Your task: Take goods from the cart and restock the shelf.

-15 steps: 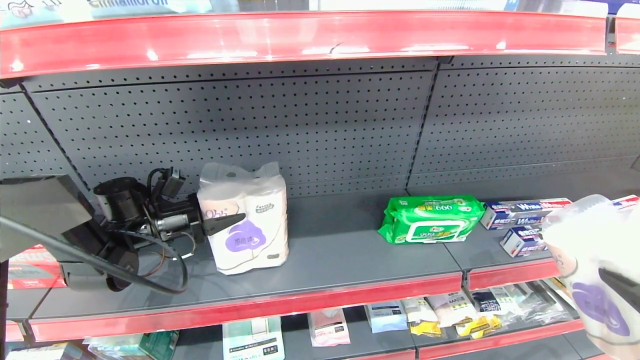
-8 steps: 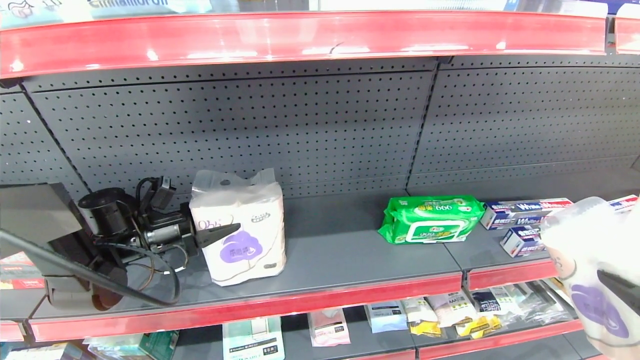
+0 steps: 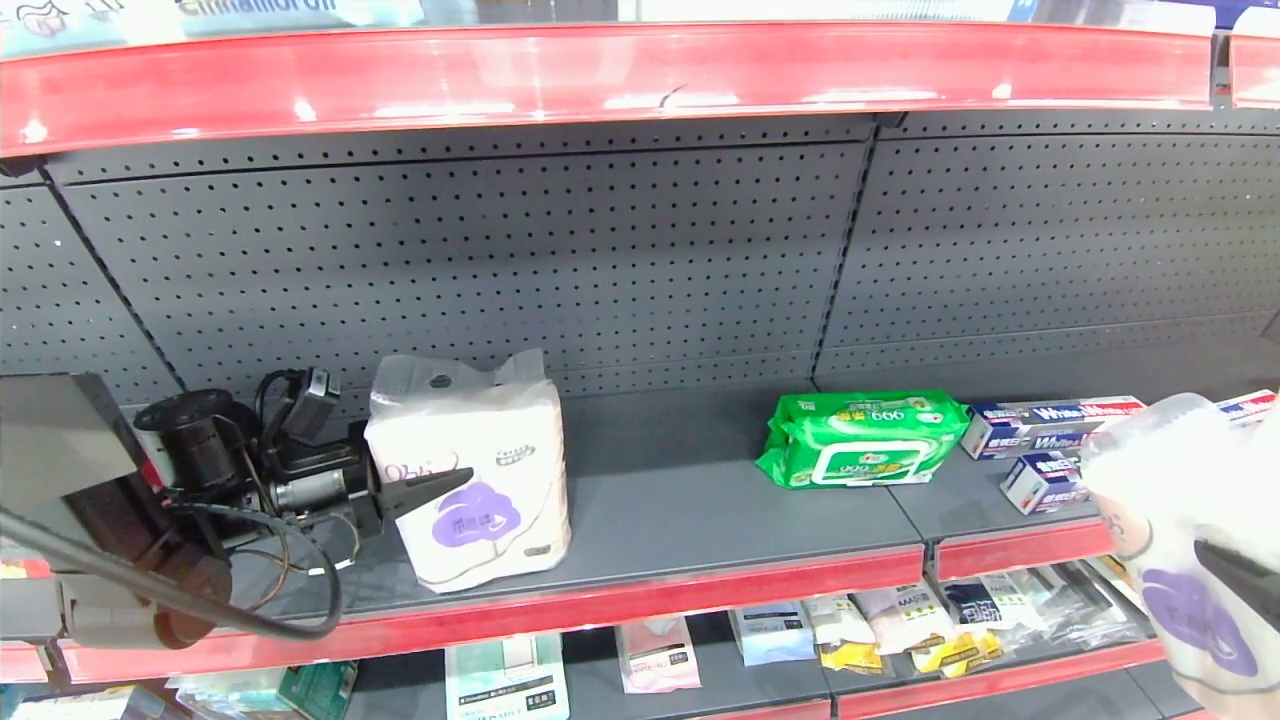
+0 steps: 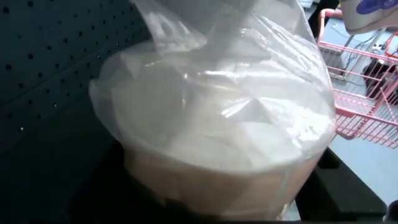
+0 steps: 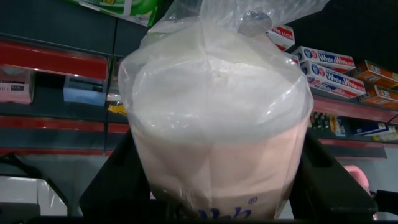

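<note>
Left gripper (image 3: pixel 445 482) jaws clamped on tissue pack (image 3: pixel 495 440), which seems to rest on shelf (image 3: pixel 680 505), left part, near front edge. Right gripper (image 3: pixel 1238 582) jaws hold second pack (image 3: pixel 1175 490), off the shelf by its right end. On the shelf: wipes (image 3: pixel 862 437), toothpaste boxes (image 3: pixel 1050 425) just beside. Pink cart (image 4: pixel 367 106), contents unclear.

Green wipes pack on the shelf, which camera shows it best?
The head view: the green wipes pack lies whole on the shelf, beside the toothpaste boxes. The right wrist view catches just its edge behind the held tissue pack. The left wrist view faces another way.
</note>
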Controlling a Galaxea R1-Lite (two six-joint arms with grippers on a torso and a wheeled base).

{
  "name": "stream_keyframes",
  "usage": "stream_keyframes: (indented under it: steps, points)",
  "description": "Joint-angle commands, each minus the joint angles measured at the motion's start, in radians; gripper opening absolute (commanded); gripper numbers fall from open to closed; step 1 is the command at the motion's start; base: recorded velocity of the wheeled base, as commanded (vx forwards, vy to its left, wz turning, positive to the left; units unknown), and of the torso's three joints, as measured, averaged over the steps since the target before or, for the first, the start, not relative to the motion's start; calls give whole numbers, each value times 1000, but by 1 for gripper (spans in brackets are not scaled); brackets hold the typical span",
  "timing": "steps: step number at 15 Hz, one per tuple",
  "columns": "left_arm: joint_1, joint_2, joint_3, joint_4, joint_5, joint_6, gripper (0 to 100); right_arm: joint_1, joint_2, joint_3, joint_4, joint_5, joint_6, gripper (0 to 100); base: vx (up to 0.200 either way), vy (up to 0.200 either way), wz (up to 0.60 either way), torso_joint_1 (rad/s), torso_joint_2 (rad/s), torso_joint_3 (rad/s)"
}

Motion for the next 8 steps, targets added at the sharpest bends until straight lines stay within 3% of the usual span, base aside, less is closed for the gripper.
stream_keyframes:
  steps: [1, 2, 4, 6, 8]
  points:
    - [19, -9, 15, -3, -9, 13, 0, 0, -6, 3, -1, -1, -1, 0, 0, 0, 0, 0, 0, 0]
    - [24, -9, 19, -3, -22, 15, 0, 0, -8, 4, -1, -1, -1, 0, 0, 0, 0, 0, 0, 0]
    - [54, -6, 21, -3, -65, 58, 0, 0, -9, 4, -1, 0, -1, 0, 0, 0, 0, 0, 0, 0]
    - [64, -8, 24, -3, -97, 64, 0, 0, -9, 4, -1, -1, -1, 0, 0, 0, 0, 0, 0, 0]
    - [76, -8, 33, -3, -128, 96, 0, 0, -11, 3, -1, -1, -1, 0, 0, 0, 0, 0, 0, 0]
